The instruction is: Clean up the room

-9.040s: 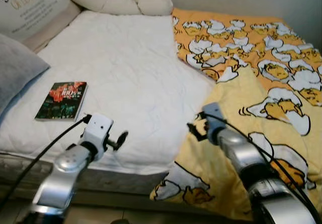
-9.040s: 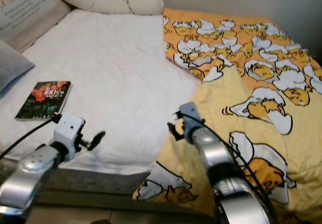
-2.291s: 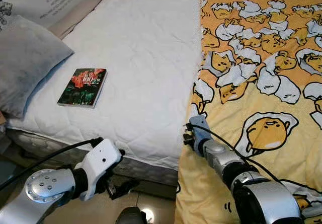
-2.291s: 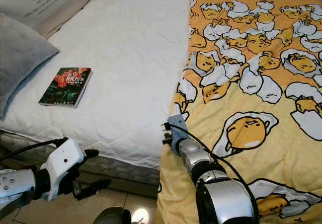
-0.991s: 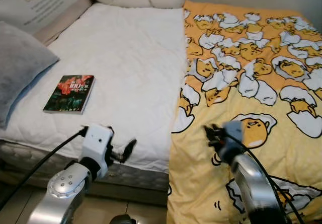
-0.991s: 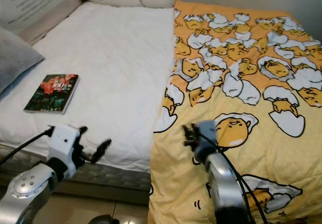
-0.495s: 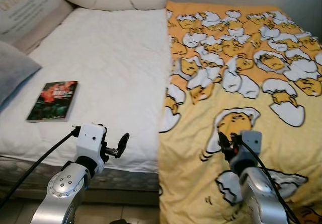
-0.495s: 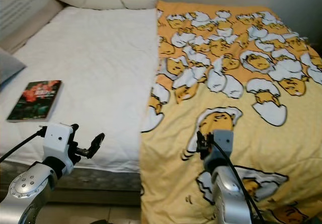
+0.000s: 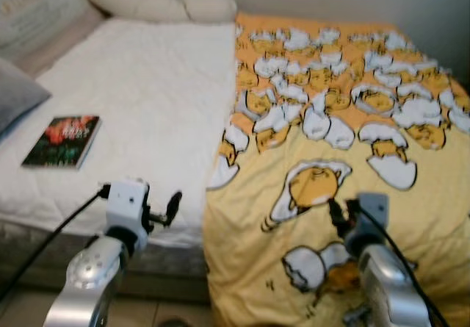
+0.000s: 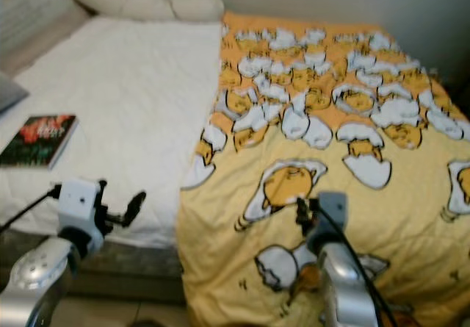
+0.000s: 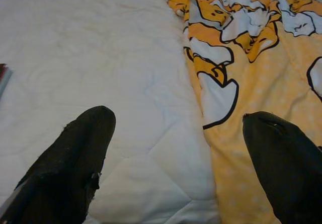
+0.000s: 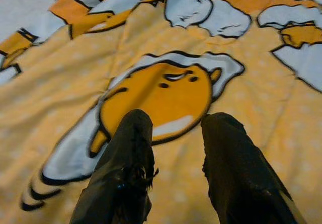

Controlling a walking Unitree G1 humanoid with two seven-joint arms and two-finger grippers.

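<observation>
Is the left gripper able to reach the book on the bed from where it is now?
Probably yes. The left gripper, open, hovers at the mattress edge; only bare white sheet lies between it and the book.

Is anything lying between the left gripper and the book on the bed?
Nothing visible. Only bare white mattress cover separates the left gripper, at the bed's near edge, from the book. The yellow blanket lies off to the right.
</observation>
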